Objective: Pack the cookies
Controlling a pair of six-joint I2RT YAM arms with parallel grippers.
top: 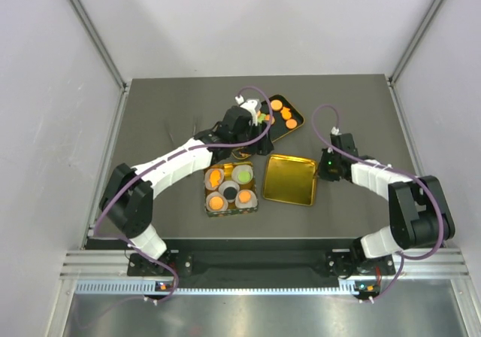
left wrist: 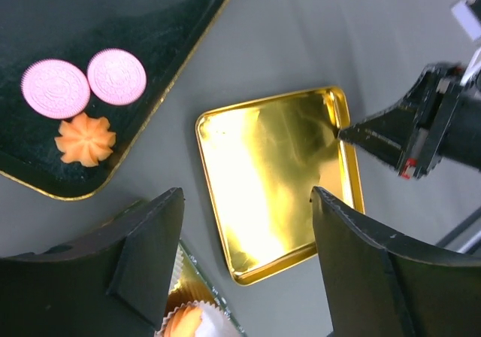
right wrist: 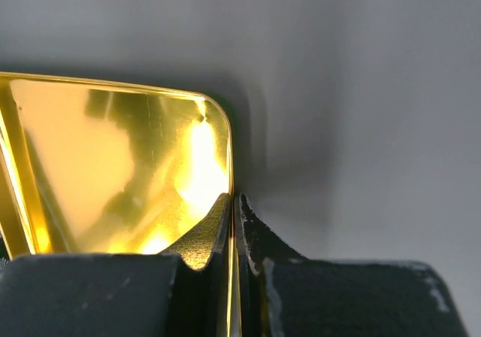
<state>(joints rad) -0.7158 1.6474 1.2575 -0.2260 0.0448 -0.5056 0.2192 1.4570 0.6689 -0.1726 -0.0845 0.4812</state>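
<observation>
**Surface** (top: 165,126): 1 dark grey, matte, rectangular top, closed in by pale walls on the left, right and far sides. A metal rail (top: 255,262) runs along its near edge.

Lying directly on it, 3 items:

1. Dark tray (left wrist: 113,21), gold-rimmed and shallow, at far centre, set askew to the surface edges.
2. Gold tray (top: 289,180), mirror-bright and square with rounded corners, at centre-right. A strip of bare surface separates it from item 1.
3. Tin (top: 207,201), square with paper-cup compartments, near centre, just beside the left edge of item 2.
</observation>
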